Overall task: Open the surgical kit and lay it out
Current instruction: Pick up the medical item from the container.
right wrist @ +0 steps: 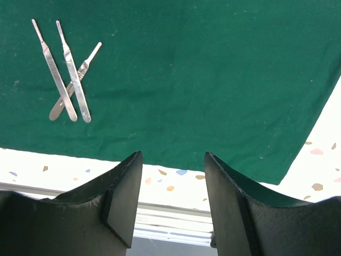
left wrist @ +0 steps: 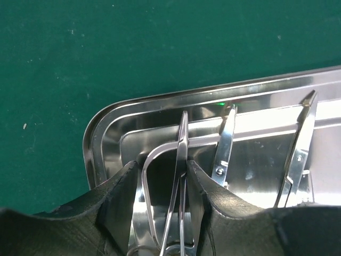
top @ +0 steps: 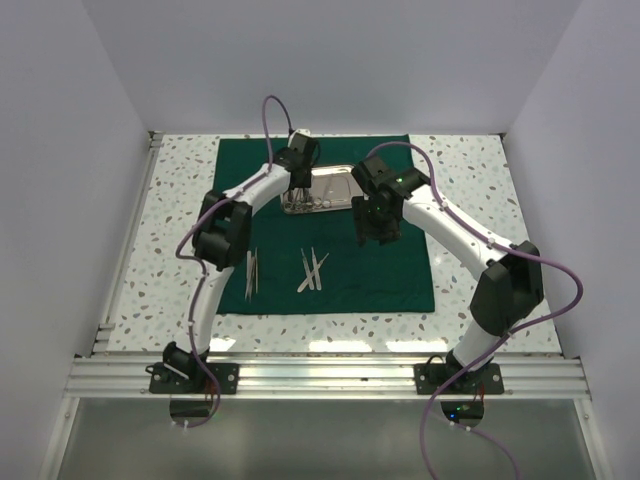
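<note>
A dark green cloth [top: 400,270] lies spread flat on the speckled desk [top: 170,200]. Toward its left side rest slim silver tweezers [top: 250,272], pointing front to back. Further right and toward the back of the cloth sits the shiny steel tray [left wrist: 101,138]. The left end effector [left wrist: 162,165] reaches down into the tray's left end, its fingers standing on either side of a looped silver instrument [left wrist: 182,144] and open around it. They are not closed on it. Two more hinged silver instruments [left wrist: 226,144] lie in the tray just to the right. Near the cloth's front middle, three flat silver handles [right wrist: 71,69] lie crossed over one another. To the right, the right end effector [right wrist: 173,157] hangs above the cloth, its fingers apart with nothing between them.
</note>
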Controlling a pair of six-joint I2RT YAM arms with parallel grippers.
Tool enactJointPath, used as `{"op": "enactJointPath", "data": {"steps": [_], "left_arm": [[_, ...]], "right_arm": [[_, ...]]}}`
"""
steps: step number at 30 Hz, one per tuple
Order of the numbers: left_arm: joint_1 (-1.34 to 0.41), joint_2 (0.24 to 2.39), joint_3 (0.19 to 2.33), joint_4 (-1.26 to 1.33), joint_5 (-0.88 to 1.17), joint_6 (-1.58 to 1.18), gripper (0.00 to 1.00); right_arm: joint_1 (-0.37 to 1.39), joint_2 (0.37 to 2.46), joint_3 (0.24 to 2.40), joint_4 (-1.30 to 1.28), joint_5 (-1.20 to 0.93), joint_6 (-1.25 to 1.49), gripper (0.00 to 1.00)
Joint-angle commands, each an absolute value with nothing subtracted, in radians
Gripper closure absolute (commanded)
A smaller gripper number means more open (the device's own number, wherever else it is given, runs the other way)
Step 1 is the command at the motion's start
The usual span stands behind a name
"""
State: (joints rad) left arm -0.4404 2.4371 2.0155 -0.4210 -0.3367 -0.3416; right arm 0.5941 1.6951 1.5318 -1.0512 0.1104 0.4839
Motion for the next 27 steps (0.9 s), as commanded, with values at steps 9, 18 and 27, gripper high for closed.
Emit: {"op": "enactJointPath", "data": {"steps": [9, 18, 27], "left_arm": [[-0.431, 2.537, 2.124, -0.474, -0.255, -0.344, 0.53], [-0.431, 2.658, 2.266, -0.54, -0.239, -0.339, 0.57], [-0.43, 2.605, 2.1, -0.525, -0.259, -0.339, 0.76]], "right_arm": [[0.588, 1.68, 1.552, -1.037, 0.095, 0.46, 0.46], [0.588, 1.686, 1.562, -1.038, 0.098, 0.457, 0.47], [0.581, 1.701, 1.566, -1.034, 0.094, 0.456, 0.47]]}}
